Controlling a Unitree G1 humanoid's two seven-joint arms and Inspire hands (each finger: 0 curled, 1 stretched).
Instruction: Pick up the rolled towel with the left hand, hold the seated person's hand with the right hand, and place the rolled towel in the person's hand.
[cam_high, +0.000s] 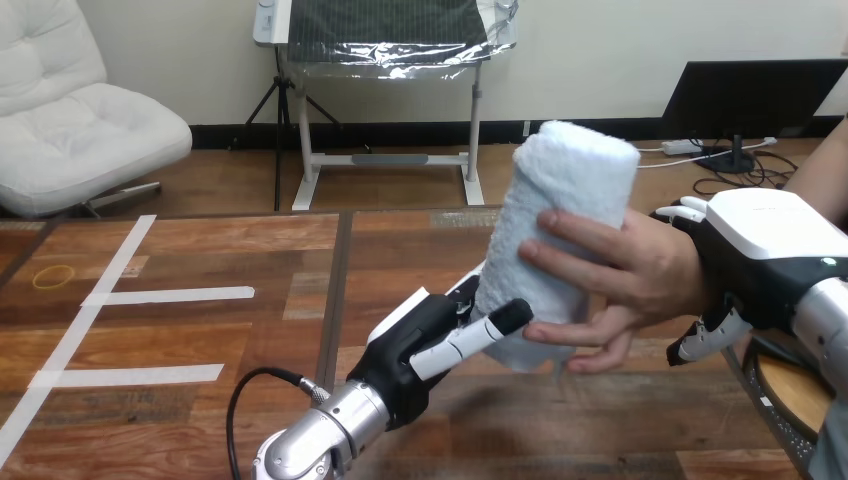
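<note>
The robot's left hand (425, 345) comes up from the low middle of the table (200, 400) and rests open against the bottom of the rolled towel (570, 190). One digit lies across the near side and the rest go round behind it. From where I stand that low position looks deliberate, since it leaves the middle of the roll free for someone else to take.

The person's hand (640, 275) is already on that middle, reaching in from the right with its fingers spread across the front of the towel and the thumb underneath. Both hands are on the towel at once, and it is held up off the table.

Further right, the robot's right hand (770, 255) is open round the person's wrist, with a couple of its fingers (688, 211) showing above and more of them showing below. That open hand is not steadying the person's hand.

The roll stands nearly upright, its long axis running bottom to top, with the top leaning a little to the right. The placing looks all but made; what seems left is for the left hand to finish letting go
</note>
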